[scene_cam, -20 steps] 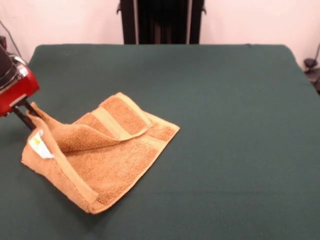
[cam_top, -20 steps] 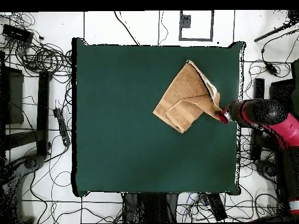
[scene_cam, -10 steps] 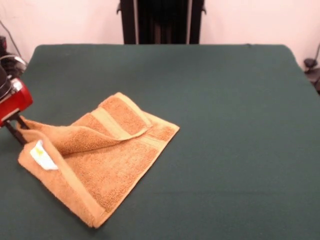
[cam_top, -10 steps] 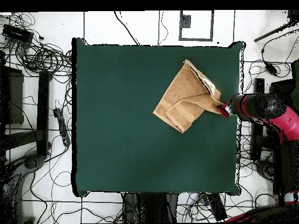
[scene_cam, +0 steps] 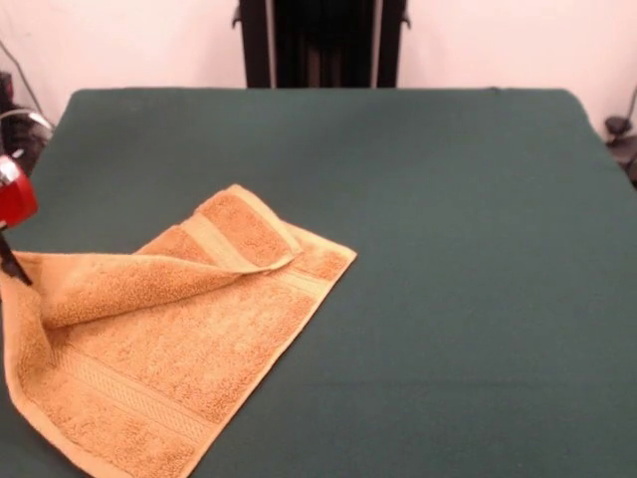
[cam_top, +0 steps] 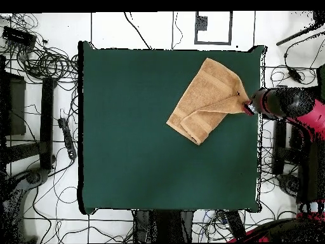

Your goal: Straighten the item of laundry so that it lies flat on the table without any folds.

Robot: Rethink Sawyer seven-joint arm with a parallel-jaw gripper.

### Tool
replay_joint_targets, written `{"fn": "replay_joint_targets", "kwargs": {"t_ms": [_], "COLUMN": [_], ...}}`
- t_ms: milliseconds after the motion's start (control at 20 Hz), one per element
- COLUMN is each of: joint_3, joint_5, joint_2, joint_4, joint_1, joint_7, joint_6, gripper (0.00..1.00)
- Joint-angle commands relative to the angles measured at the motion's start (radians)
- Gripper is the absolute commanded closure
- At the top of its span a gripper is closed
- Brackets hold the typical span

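Table [scene_cam: 468, 249] [cam_top: 139, 146]: green cloth, taking up most of the front view. The towel is sitting at one side of it, close to the edge where the arm is reaching in, not centred.

Towel [scene_cam: 169, 339] [cam_top: 206, 101]: partly opened. In the overhead view a broad panel is lying spread and flat toward the far edge. One flap is doubling back over the lower part, running as a tapering fold from the held corner across to the blunt end toward the table's middle. In the front view that flap is arching up off the layer beneath, so at least one fold is left to clear. Judgement: roughly half done; the flap needs drawing out past the edge line and laying down.

Arm [cam_top: 289, 105]: red and black, coming in over the table's side.

Gripper [scene_cam: 8, 261] [cam_top: 244, 107]: pinching the towel's corner just at the table's edge, closed on the cloth and holding it raised.
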Motion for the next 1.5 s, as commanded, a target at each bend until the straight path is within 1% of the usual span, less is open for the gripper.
{"fn": "replay_joint_targets", "kwargs": {"t_ms": [50, 200, 300, 700, 750, 800, 1400, 1450, 1500], "joint_3": [0.008, 0.015, 0.010, -0.007, -0.004, -0.007, -0.011, -0.015, -0.031], "joint_5": [0.027, 0.039, 0.045, 0.045, 0.042, 0.043, 0.043, 0.046, 0.053], "joint_2": [-0.056, -0.043, -0.040, -0.030, -0.031, -0.031, -0.041, -0.045, -0.048], "joint_4": [0.005, 0.004, 0.021, 0.004, 0.009, 0.009, 0.047, 0.055, 0.055], "joint_1": [0.074, 0.074, 0.072, 0.101, 0.099, 0.103, 0.094, 0.094, 0.101], "joint_7": [0.125, 0.135, 0.158, 0.195, 0.181, 0.189, 0.179, 0.197, 0.243], "joint_6": [-0.011, -0.025, -0.051, -0.048, -0.058, -0.059, -0.100, -0.111, -0.102], "gripper": [1.00, 1.00, 1.00, 1.00, 1.00, 0.00, 0.00, 0.00, 0.00]}}
